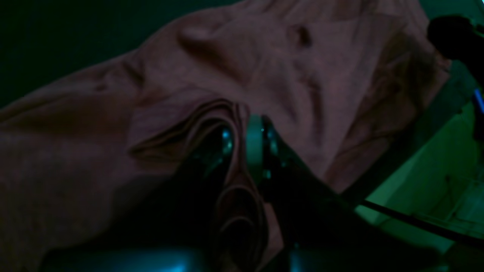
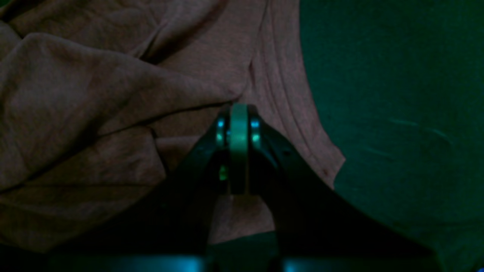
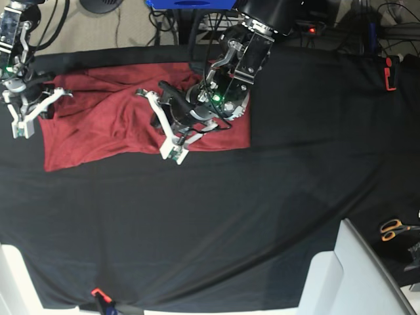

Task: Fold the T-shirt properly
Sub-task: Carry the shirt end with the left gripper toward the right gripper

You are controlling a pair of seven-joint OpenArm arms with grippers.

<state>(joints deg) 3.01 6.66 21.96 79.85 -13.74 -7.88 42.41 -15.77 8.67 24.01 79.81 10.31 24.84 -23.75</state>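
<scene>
My right gripper (image 3: 25, 125), at the left of the base view, is fully shut at the shirt's outer edge; whether cloth sits between its pads I cannot tell from its wrist view. The T-shirt (image 3: 98, 125) lies rumpled on the black table cloth (image 3: 216, 223) toward the far left. Further right, my left gripper (image 1: 242, 145) is clamped on a bunched fold of the T-shirt, pinched there, I judge, to carry that side over for a fold.

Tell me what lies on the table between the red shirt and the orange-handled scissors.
Only bare black table cloth lies between the T-shirt and the scissors; the base view shows that stretch.
</scene>
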